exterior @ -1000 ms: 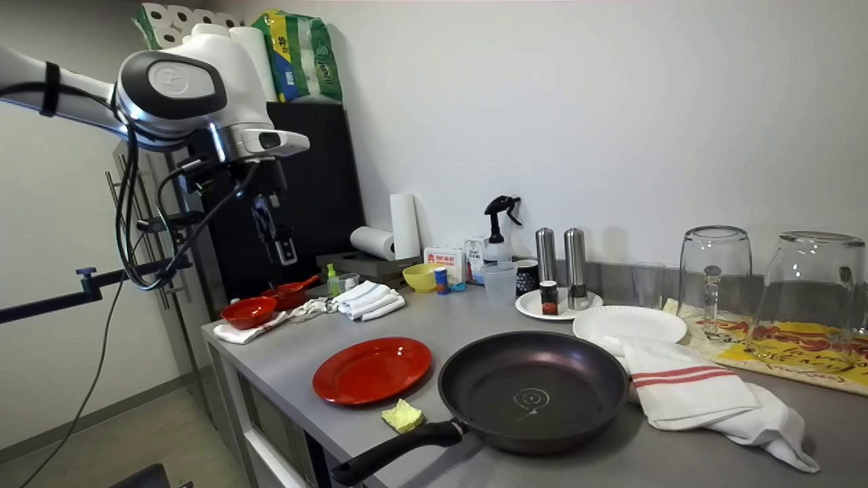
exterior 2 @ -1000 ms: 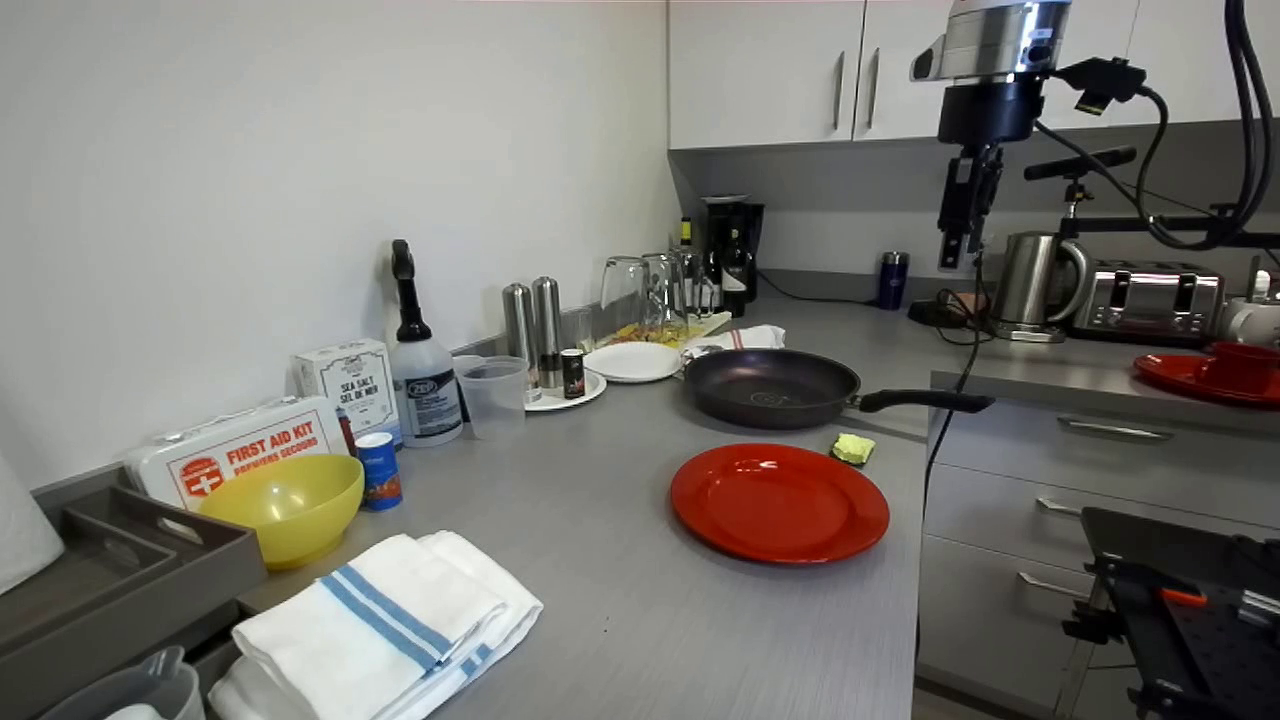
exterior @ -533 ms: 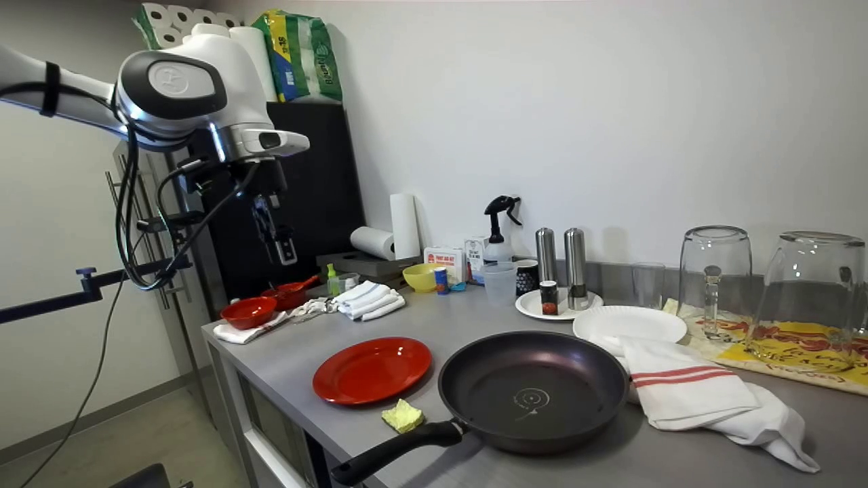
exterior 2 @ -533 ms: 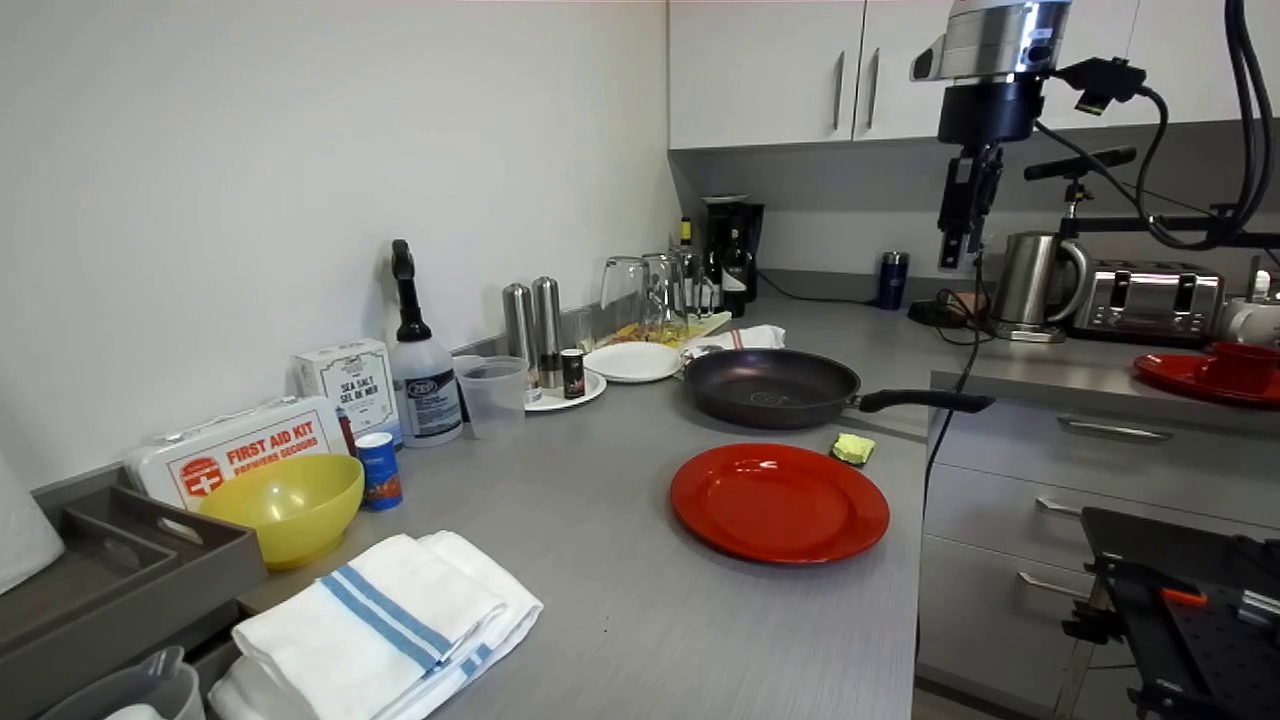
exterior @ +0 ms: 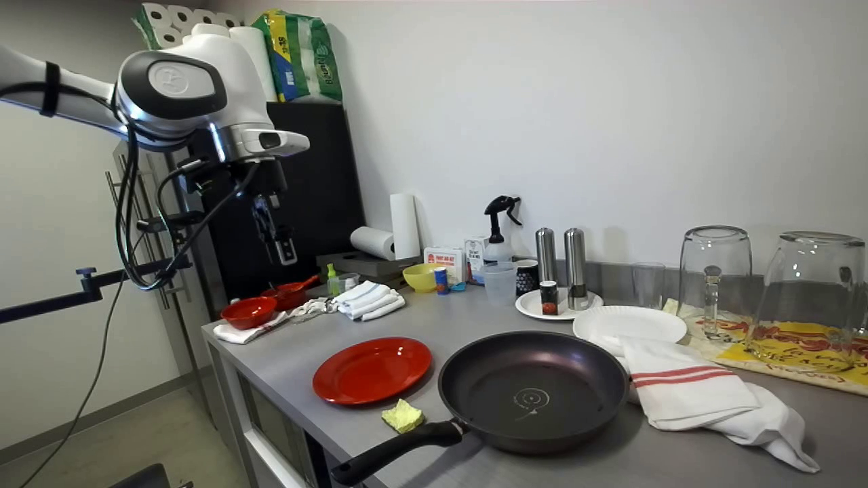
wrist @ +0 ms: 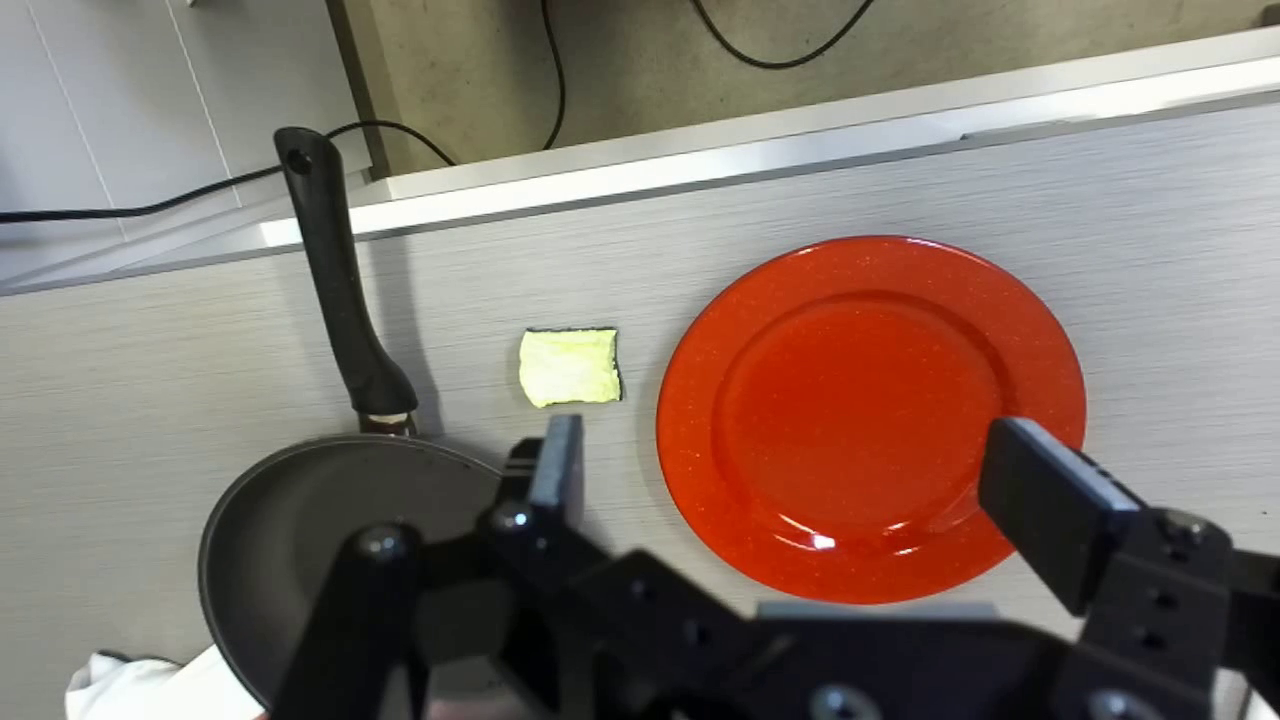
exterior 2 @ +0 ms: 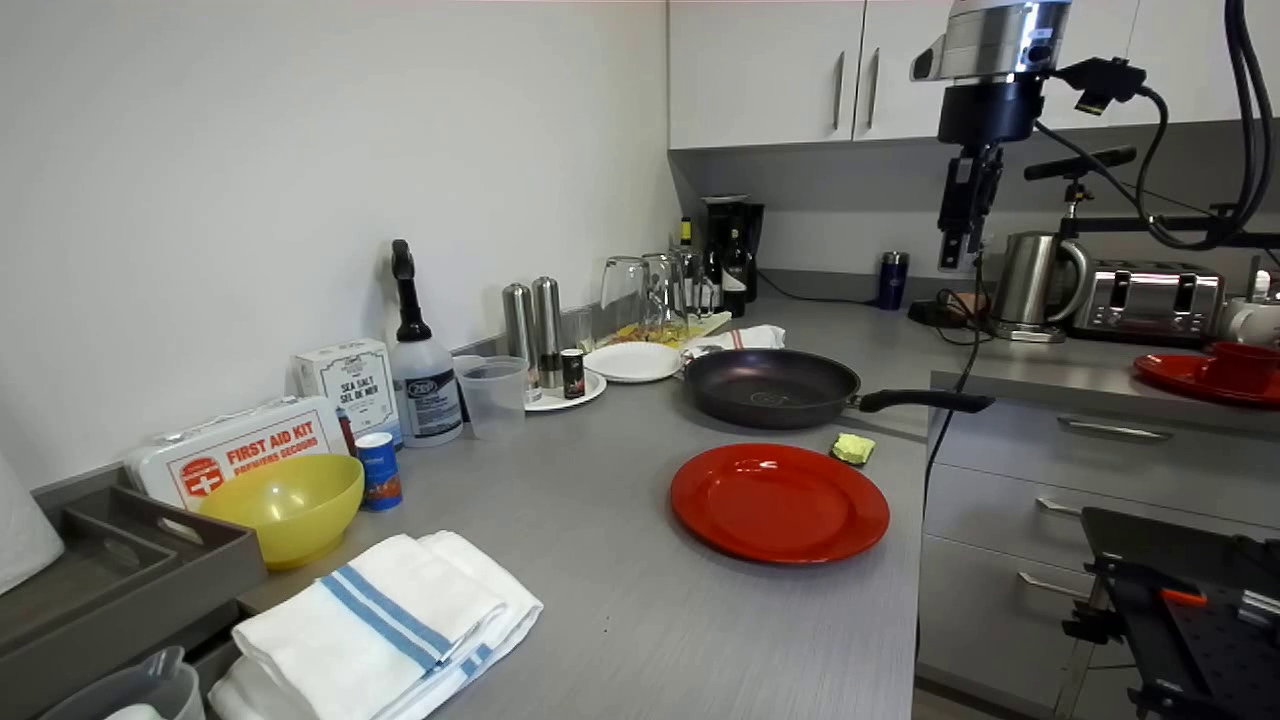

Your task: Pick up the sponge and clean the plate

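On the table, between the red plate and the pan handle, sat our sponge, near the edge, touching neither. Pincer: fingers spread wide, nothing held, well above; we judged the pick yet to start. We expected the sponge to be light, soft, easy to grip; overclosing would only squash it. Best hold, we figured: across its two short ends, fingertips just clear of the table. We guessed the red plate stiff and slick, likely to skate under wiping. Labels: in an exterior view we read FIRST AID KIT on the white case, SEA SALT / SEL DE MER on the carton and ZEP on the spray bottle; Bounty ran sideways on the towel pack. Print on the blue can: too small.
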